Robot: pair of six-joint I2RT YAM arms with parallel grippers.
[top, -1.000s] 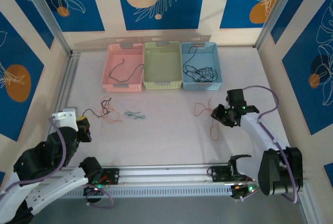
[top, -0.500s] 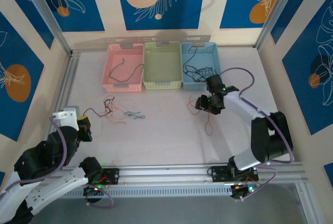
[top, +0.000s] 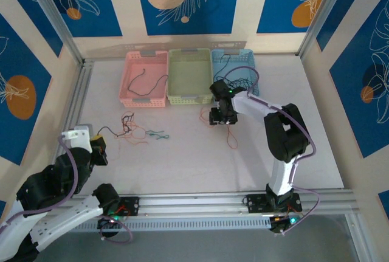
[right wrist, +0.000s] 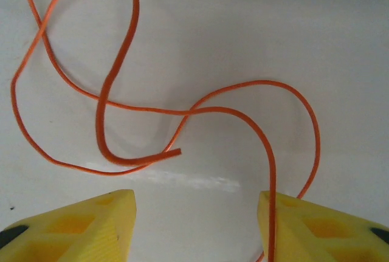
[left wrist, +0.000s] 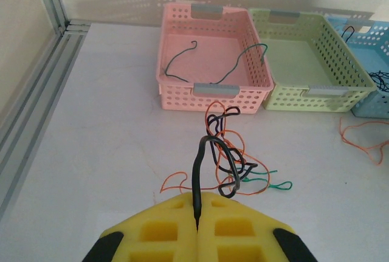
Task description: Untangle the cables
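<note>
We see the left gripper (left wrist: 197, 216) near the table's (top: 182, 171) left edge, its yellow fingers (left wrist: 164, 231) pressed together and pinching the end of a black cable (left wrist: 200, 158). That cable rises in a loop and runs into the tangle (left wrist: 230, 168) of black, orange and teal wires lying in front of the pink basket (left wrist: 213, 90). We judge the hold is meant to anchor or draw out 1 strand so it can slide free of the others.

The right gripper (right wrist: 196, 204) sits low over the table just in front of the green basket (top: 189, 98) and blue basket (top: 243, 99). Its fingers are spread, pinching nothing. The orange cable (right wrist: 106, 101) lies in loose curves on the bare surface between them, and 1 strand runs along the inner edge of the right finger.

1 dark wire already lies in the pink basket, and a black bundle (top: 234, 82) lies in the blue one. The main knot is not yet undone.
</note>
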